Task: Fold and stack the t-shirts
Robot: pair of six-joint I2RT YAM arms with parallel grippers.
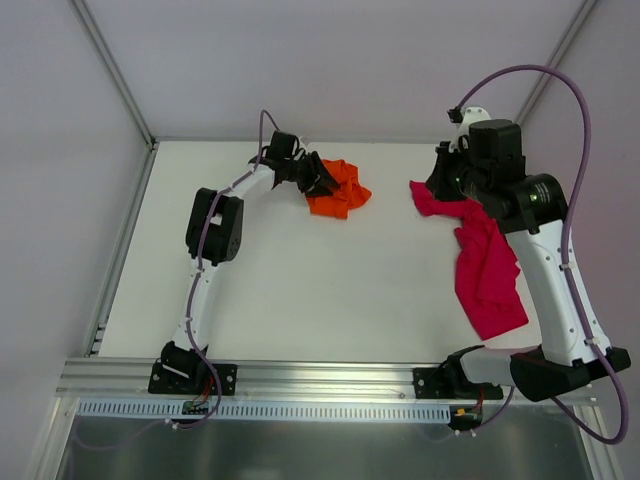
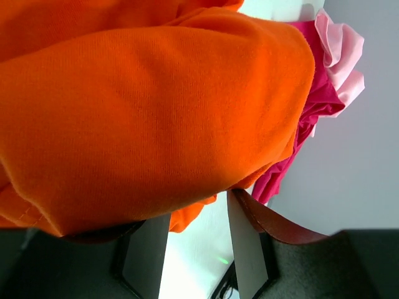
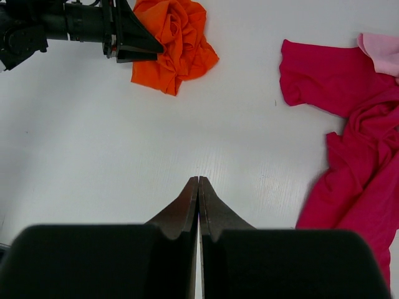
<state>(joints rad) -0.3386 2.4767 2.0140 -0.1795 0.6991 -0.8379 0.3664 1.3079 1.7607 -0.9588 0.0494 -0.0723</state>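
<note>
left arm [image 1: 200, 292] and right arm [image 1: 555, 290] in white links, black joint housings, purple cables [image 1: 578, 100], right gripper [image 3: 198, 180] with dark tapered fingers [image 3: 182, 215]

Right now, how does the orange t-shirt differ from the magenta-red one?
The orange t-shirt is bunched in a small heap; the magenta-red t-shirt sprawls long. The left gripper meets the orange one; the shut right gripper is clear of the magenta-red one. Both lie unfolded on the table.

Three t-shirts [image 3: 177, 37]; two arms [image 1: 215, 225]; one table [image 1: 300, 300].
</note>
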